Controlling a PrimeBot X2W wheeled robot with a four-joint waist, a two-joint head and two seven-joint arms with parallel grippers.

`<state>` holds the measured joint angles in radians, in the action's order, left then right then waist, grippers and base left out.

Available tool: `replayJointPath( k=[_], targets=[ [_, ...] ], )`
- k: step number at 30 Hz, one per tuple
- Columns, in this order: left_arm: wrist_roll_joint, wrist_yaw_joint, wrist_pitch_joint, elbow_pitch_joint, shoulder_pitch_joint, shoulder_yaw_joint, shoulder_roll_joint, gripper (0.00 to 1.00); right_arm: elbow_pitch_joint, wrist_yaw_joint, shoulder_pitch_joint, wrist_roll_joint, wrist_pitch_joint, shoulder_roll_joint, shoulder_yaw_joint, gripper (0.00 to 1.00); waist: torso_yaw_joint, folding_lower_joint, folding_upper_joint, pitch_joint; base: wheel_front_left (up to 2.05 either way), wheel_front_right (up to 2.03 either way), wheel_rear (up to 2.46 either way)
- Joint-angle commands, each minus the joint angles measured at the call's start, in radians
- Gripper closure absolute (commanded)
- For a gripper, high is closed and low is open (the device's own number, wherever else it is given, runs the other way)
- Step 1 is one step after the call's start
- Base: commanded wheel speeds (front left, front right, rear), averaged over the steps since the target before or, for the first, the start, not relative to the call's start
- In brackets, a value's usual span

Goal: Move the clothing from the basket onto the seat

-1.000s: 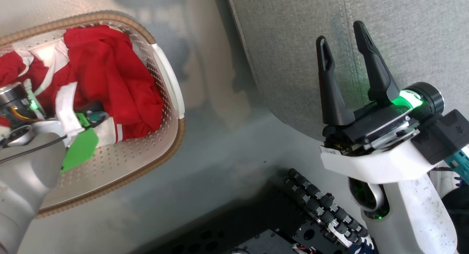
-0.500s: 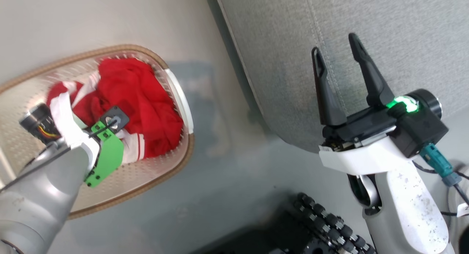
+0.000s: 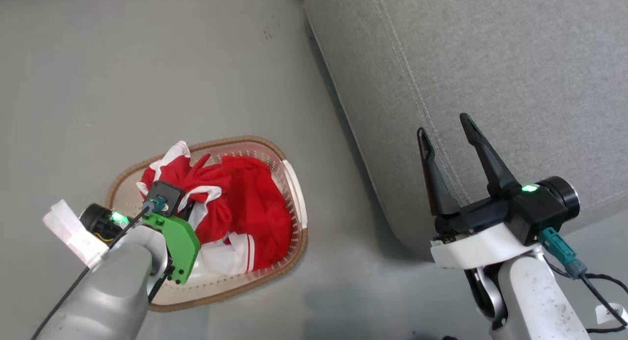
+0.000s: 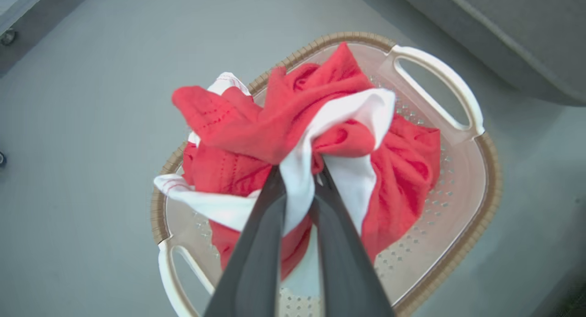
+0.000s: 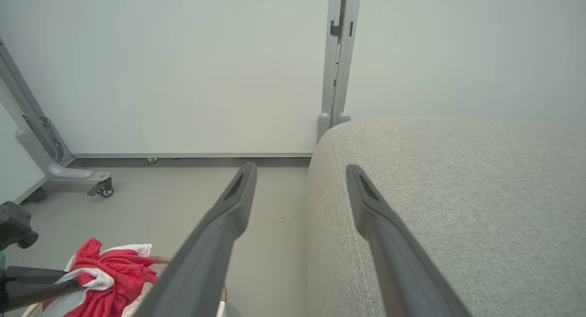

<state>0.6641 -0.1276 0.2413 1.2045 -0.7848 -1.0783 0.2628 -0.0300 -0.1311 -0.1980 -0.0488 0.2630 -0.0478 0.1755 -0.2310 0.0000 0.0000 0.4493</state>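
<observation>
Grey and pale, the left arm comes up from the lower left corner of the head view, carrying a green bracket and a white tag near its wrist. The left jaws are raised above the basket, and the left wrist view shows them pressed close on a white band of the clothing, pinching it with red folds bunched around their tips. Part of that red fabric is drawn up into a peak at the jaws, and the rest lies heaped inside the basket, with white bands trailing toward its near handle. The right wrist view shows the gathered clothing standing above the woven-look rim. The basket sits on the grey floor, apart from the seat, with one white handle turned toward it. Right of a strip of open floor lies the seat, its rounded corner and stitched seam nearest the basket. The right arm rises from the lower right corner of the head view with a green light at its wrist. The right jaws are spread wide and hold nothing, their tips over the seat's near edge beside the seam. Beyond the seat, at the floor's far edge, stand a pale wall and a grey metal post.
</observation>
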Motion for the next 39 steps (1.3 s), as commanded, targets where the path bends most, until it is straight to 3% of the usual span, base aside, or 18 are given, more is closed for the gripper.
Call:
replayJointPath(
  k=[1,6,12,19,25,29,39],
  targets=[
    [0.021,0.001,0.013,-0.012,0.03,0.02,-0.01,1.0,0.006,0.001,0.027,0.007,0.003,-0.004,-0.001,0.0,0.135,0.0,0.0,-0.21,0.0,0.0,0.0],
    [0.105,-0.001,0.025,-0.164,0.085,0.164,-0.006,1.0,0.013,0.001,0.061,0.016,0.003,-0.004,0.005,0.0,0.155,0.0,0.0,-0.272,0.0,0.0,0.0],
    [0.086,0.022,0.024,-0.451,0.212,0.395,0.002,1.0,0.016,0.001,0.083,0.018,0.003,-0.004,0.007,0.0,0.165,0.0,0.0,-0.316,0.0,0.0,0.0],
    [-0.022,0.013,0.024,-0.772,0.389,0.659,-0.062,1.0,0.016,0.001,0.1,0.02,0.003,-0.004,0.018,0.0,0.164,0.0,0.0,-0.342,0.0,0.0,0.0],
    [-0.088,-0.002,0.024,-0.985,0.5,0.806,-0.147,1.0,0.019,0.001,0.112,0.017,0.003,-0.004,0.031,0.0,0.154,0.0,0.0,-0.355,0.0,0.0,0.0],
    [-0.074,-0.003,0.023,-1.13,0.539,0.77,-0.163,1.0,0.019,0.0,0.116,0.014,0.003,-0.004,0.034,0.0,0.151,0.0,0.0,-0.357,0.0,0.0,0.0],
    [-0.021,-0.004,0.023,-1.261,0.547,0.588,-0.08,1.0,0.026,0.0,0.126,0.012,0.003,-0.004,0.052,0.0,0.149,0.0,0.0,-0.366,0.0,0.0,0.0]
  ],
)
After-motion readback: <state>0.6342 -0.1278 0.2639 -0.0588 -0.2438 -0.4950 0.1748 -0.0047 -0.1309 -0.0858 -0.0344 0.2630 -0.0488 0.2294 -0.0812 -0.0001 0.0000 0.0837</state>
